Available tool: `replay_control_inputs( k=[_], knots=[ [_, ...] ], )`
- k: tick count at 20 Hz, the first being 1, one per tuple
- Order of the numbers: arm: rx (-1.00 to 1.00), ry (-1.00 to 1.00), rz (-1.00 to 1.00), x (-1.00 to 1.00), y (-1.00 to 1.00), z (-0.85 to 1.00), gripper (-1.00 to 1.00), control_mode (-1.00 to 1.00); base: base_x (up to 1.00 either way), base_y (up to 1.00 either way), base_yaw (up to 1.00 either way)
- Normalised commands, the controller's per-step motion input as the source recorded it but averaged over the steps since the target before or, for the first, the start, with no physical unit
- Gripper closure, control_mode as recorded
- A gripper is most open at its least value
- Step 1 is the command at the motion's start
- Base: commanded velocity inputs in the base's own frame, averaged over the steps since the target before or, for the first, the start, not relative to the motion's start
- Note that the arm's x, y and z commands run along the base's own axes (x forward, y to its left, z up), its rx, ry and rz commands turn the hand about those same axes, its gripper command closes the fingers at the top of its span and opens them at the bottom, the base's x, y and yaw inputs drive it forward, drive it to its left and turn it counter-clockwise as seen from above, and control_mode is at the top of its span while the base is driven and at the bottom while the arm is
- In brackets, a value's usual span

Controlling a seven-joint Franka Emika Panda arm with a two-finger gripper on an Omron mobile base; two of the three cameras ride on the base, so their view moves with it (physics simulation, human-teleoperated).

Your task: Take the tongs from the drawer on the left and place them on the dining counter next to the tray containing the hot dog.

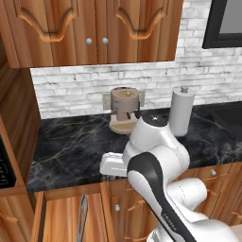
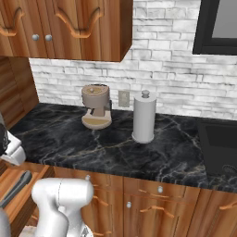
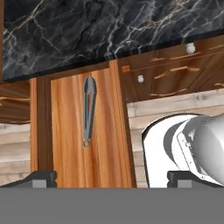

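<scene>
Below gripper (image 3: 112, 179) – tongs (image 3: 89, 111) in open drawer (image 3: 65, 131), untouched.

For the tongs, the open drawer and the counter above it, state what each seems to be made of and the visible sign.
The tongs: likely metal, being grey, slim and dully shiny. The drawer: wood, warm brown with lengthwise grain and a smooth finish. The counter: polished black marble or similar stone, with pale veins.

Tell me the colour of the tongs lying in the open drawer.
Grey metal; the tongs show best in the hand view, lying on the drawer's warm-brown wood.
</scene>
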Motion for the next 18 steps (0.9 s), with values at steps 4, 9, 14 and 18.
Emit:
replay_control_inputs(
  k=[4, 9, 14, 18],
  knots=[
    [0.00, 0.00, 0.08, 0.04, 0.36, -0.32, -1.00, -1.00, 0.00, 0.00, 0.00],
    [0.00, 0.00, 0.10, 0.03, 0.20, -0.34, -1.00, -1.00, 0.00, 0.00, 0.00],
    [0.00, 0.00, 0.09, 0.16, 0.23, -0.57, -1.00, -1.00, 0.00, 0.00, 0.00],
    [0.00, 0.00, 0.06, 0.42, 0.21, -0.60, -1.00, -1.00, 0.00, 0.00, 0.00]
  ],
)
